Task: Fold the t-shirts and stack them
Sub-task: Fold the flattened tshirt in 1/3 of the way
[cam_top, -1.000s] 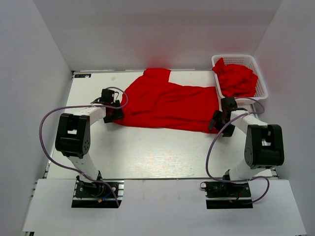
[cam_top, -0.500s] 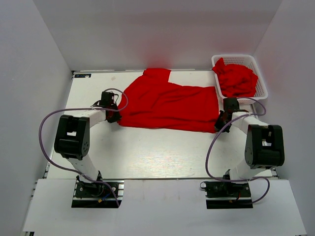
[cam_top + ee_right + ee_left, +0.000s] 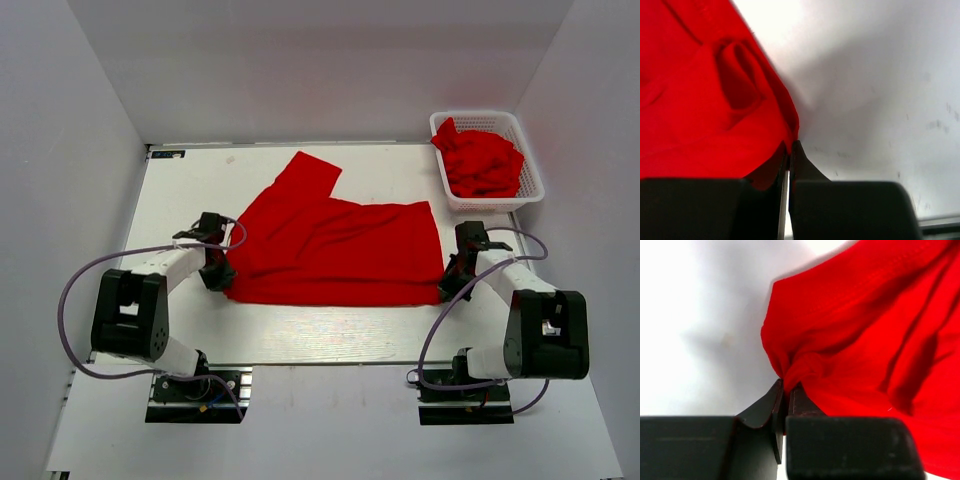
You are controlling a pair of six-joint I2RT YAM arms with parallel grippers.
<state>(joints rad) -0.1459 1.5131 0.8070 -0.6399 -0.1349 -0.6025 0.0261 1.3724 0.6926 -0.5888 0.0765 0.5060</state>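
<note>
One bright red t-shirt (image 3: 335,250) lies spread across the middle of the table, one sleeve pointing to the far side. My left gripper (image 3: 224,280) is shut on its near left corner, where the cloth (image 3: 805,367) bunches between the jaws (image 3: 785,387). My right gripper (image 3: 447,283) is shut on the near right corner, the hem (image 3: 785,120) pinched at the jaw tips (image 3: 790,145). More red t-shirts (image 3: 480,160) are heaped in the white basket (image 3: 520,195) at the far right.
The white lattice basket stands at the table's far right corner, close behind my right arm. White walls close in the table on the left, back and right. Purple cables loop from both arms.
Both grippers closed on the shirt's near corners and pulled it toward the near edge. The shirt slid nearer and its near hem is now stretched straight between them.
</note>
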